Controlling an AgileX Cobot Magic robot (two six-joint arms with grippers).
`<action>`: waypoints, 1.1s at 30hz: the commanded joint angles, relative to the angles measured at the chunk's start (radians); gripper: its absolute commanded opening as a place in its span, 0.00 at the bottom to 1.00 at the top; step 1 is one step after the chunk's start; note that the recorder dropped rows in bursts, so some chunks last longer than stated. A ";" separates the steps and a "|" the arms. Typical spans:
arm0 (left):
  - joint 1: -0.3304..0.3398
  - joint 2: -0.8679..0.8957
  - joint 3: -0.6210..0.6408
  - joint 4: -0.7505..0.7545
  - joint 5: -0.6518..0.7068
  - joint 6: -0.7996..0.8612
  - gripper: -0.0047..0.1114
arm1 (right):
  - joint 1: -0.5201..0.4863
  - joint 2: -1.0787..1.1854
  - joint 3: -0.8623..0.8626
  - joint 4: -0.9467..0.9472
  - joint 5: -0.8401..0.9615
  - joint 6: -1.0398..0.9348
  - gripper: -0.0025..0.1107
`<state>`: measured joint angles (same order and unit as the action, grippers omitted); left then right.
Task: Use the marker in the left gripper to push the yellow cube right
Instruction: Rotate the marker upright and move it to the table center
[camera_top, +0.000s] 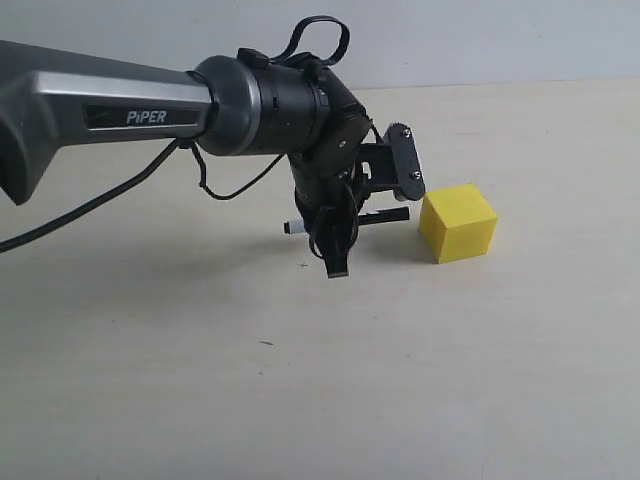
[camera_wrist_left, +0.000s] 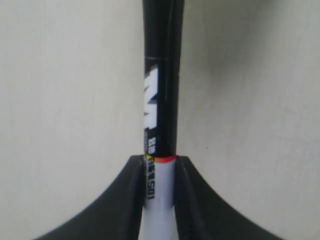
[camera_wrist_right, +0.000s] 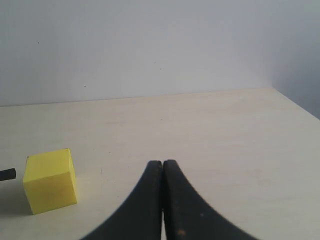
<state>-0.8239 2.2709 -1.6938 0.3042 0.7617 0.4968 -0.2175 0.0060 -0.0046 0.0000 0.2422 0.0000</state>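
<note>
My left gripper (camera_top: 337, 262) points down at the table and is shut on the marker (camera_top: 378, 217), which lies level and crosswise between its fingers. The marker's black end stops a small gap short of the left side of the yellow cube (camera_top: 458, 222). In the left wrist view the marker (camera_wrist_left: 161, 90) runs out from the gripper (camera_wrist_left: 160, 160), white barrel clamped, black cap beyond; the cube is out of that view. The right wrist view shows the cube (camera_wrist_right: 50, 180), the marker's black tip (camera_wrist_right: 7, 174) beside it, and my right gripper (camera_wrist_right: 162, 163) shut on nothing.
The pale tabletop (camera_top: 330, 390) ends at a light wall behind. The left arm's grey link marked "PiPER" (camera_top: 110, 110) and its black cables (camera_top: 100, 200) stretch over the table's left part. The table's right edge (camera_wrist_right: 295, 102) shows in the right wrist view.
</note>
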 joint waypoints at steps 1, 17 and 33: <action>-0.001 0.001 -0.007 -0.002 -0.081 -0.008 0.04 | -0.004 -0.002 0.005 0.000 -0.011 0.000 0.02; 0.118 -0.176 -0.007 -0.062 0.257 -0.870 0.04 | -0.004 -0.002 0.005 0.000 -0.011 0.000 0.02; 0.036 -0.175 0.055 -0.256 0.170 -1.318 0.04 | -0.004 -0.002 0.005 0.000 -0.009 0.000 0.02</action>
<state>-0.7790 2.0938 -1.6481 0.0506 0.9689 -0.7627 -0.2175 0.0060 -0.0046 0.0000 0.2422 0.0000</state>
